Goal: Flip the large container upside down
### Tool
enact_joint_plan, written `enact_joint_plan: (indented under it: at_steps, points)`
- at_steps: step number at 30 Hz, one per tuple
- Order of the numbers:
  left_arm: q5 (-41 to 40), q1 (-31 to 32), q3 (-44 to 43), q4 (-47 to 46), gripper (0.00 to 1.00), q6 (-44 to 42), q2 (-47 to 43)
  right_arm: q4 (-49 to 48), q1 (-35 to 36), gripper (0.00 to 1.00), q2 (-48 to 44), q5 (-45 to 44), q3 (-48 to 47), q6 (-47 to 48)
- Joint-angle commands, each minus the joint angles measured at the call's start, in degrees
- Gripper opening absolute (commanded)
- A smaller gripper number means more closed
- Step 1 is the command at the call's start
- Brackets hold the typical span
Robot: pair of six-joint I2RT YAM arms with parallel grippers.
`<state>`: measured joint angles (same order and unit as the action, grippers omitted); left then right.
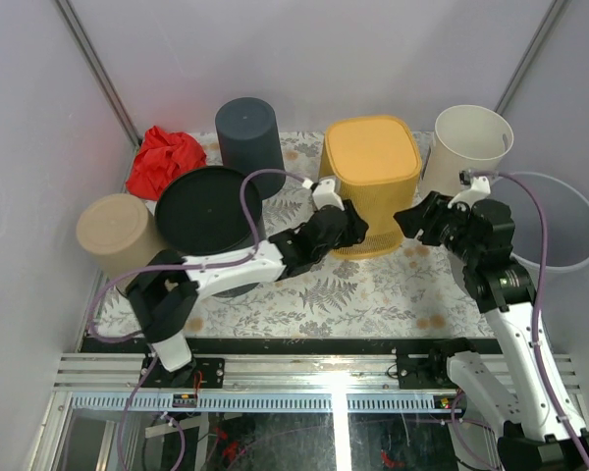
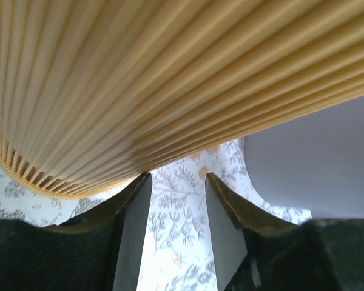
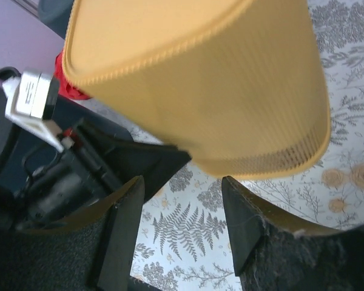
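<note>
Looking down on the counter (image 1: 373, 294), we see a white cloth printed with grey ferns and flowers, shut in by pale lilac walls (image 1: 304, 59), with a metal rail (image 1: 304, 368) along the near edge.

The large container (image 1: 371, 157), yellow and ribbed, stands at the middle back of the cloth with its closed base up and its meshed rim down. The left jaws are about halfway up it, the right jaws near the height of its top. The left arm (image 1: 226, 265) reaches in from the left, and its left jaws stand apart with only cloth between them, their tips just beside the ribbed wall. The right arm (image 1: 501, 285) comes from the right; the right jaws are also parted, gripping nothing, with the container just ahead of them.

A dark container (image 1: 248, 132) stands bottom-up just left of the yellow one. Further left lie a crumpled red cloth (image 1: 165, 162), a black bin (image 1: 204, 211) that the left arm passes right beside, and a tan container (image 1: 113, 234) at the left edge. A cream container (image 1: 468, 145), mouth up, stands close behind the right jaws. A translucent bin (image 1: 569, 226) sits at the far right, partly hidden by the arm.
</note>
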<state>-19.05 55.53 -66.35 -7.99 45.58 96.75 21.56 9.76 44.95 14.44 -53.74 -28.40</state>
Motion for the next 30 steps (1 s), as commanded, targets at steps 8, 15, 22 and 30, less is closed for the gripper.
enact_joint_plan:
  at_steps: [8, 15, 22, 30]
  points:
    - [-7.7, -5.3, -27.8, 8.4, 0.43, -0.3, 22.6, -3.4, 0.4, 0.61, -9.0, -4.0, 9.2, -1.6]
    - [-5.5, -11.0, -41.6, 10.3, 0.44, -0.3, 34.4, -2.8, 0.4, 0.62, -10.6, -4.3, 11.0, -0.7]
    - [-2.3, -15.5, -41.1, 6.5, 0.46, 0.6, 35.7, -1.2, 0.4, 0.63, -12.3, -5.7, 11.2, 0.4]
    - [2.0, -16.1, -28.9, 1.5, 0.46, -2.0, 24.3, -2.7, 0.4, 0.65, -11.5, -6.4, 12.8, 0.4]
